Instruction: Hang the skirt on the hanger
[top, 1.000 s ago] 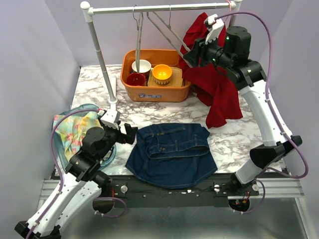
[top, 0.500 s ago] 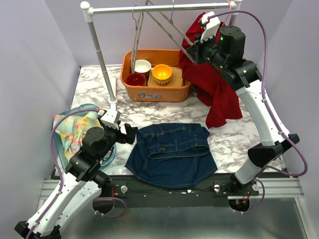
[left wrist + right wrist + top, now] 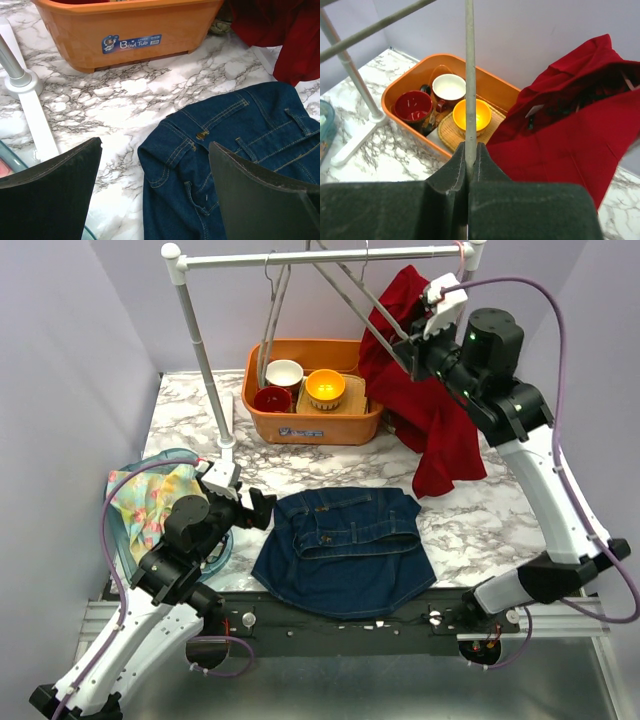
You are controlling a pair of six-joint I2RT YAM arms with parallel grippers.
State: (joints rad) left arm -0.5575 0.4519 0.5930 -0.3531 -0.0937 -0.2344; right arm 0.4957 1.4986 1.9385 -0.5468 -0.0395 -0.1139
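Left gripper (image 3: 256, 510) (image 3: 155, 145) sits low at the left edge of the skirt (image 3: 345, 550) (image 3: 240, 165). Its jaws are wide apart and hold nothing; the wrist view shows the waistband corner framed between the fingers, not pinched. The skirt lies flat on the surface (image 3: 470, 520), near-centre, and neither arm is touching it. Up top, the hanger (image 3: 360, 310) (image 3: 469, 75) is hooked on the rail (image 3: 230, 258) and tilted, with its low end running down to the right. Right gripper (image 3: 413, 355) (image 3: 468, 150) is up there with its jaws together, clamped on the hanger's thin bar. The red garment (image 3: 430, 420) (image 3: 570, 130) drapes from the rail's right end, just beside that gripper. My read is that it's early in the task: the hanger is grabbed, nothing more. Left to do: unhook the hanger and bring it to the skirt, left gripper takes the waistband, skirt goes onto the hanger. Rehanging it on the rail is probably the last step, though the task doesn't say so.
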